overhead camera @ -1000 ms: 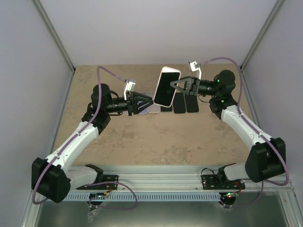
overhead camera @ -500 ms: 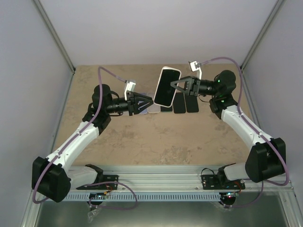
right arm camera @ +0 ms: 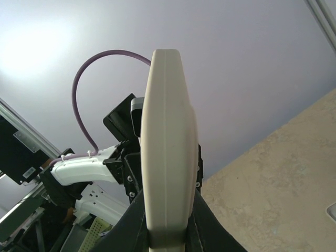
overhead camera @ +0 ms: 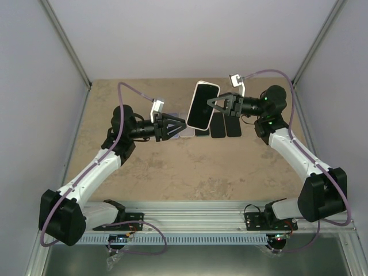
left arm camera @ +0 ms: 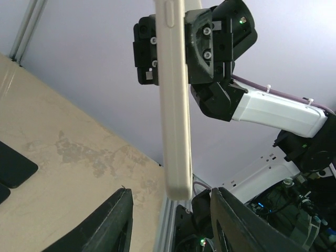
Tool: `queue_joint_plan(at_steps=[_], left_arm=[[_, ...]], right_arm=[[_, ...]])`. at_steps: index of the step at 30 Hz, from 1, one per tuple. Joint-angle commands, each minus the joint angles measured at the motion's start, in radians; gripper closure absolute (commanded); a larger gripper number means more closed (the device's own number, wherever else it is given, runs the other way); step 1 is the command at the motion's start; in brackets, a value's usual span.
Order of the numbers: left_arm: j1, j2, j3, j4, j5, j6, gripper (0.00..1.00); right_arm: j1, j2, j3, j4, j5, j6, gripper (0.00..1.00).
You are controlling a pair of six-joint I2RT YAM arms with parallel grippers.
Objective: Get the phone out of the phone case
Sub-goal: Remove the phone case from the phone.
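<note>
Cased phone (overhead camera: 198,113) held clear of bench (overhead camera: 201,172).
It is clamped in the right hand (overhead camera: 207,103); the left hand (overhead camera: 184,123) is part-open beside it, nothing gripped.

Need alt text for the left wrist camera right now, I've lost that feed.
A cream cased phone, edge-on and vertical in frame, is clamped by the right gripper near the top. The left gripper stands open below, its black fingers either side of the phone's lower end without touching it; tan table behind.

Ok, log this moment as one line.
right hand: shut on cased phone, lifted | left hand: open, not touching it | extraction: not done
</note>
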State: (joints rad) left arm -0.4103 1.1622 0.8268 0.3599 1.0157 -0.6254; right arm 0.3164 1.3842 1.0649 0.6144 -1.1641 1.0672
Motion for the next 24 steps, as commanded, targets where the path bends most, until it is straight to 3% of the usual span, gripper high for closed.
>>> queue_joint_plan(at_steps=[1, 12, 24], left_arm=[[0.002, -0.001, -0.004, 0.074, 0.028, -0.026, 0.58], [0.002, 0.015, 0.02, -0.025, -0.032, 0.047, 0.65], [0.001, 0.007, -0.008, 0.044, -0.008, -0.003, 0.6]], right_arm=[[-0.002, -0.024, 0.038, 0.049, 0.001, -0.003, 0.99], [-0.001, -0.03, 0.04, 0.055, -0.003, -0.003, 0.99], [0.003, -0.026, 0.033, 0.056, 0.0, -0.009, 0.99]])
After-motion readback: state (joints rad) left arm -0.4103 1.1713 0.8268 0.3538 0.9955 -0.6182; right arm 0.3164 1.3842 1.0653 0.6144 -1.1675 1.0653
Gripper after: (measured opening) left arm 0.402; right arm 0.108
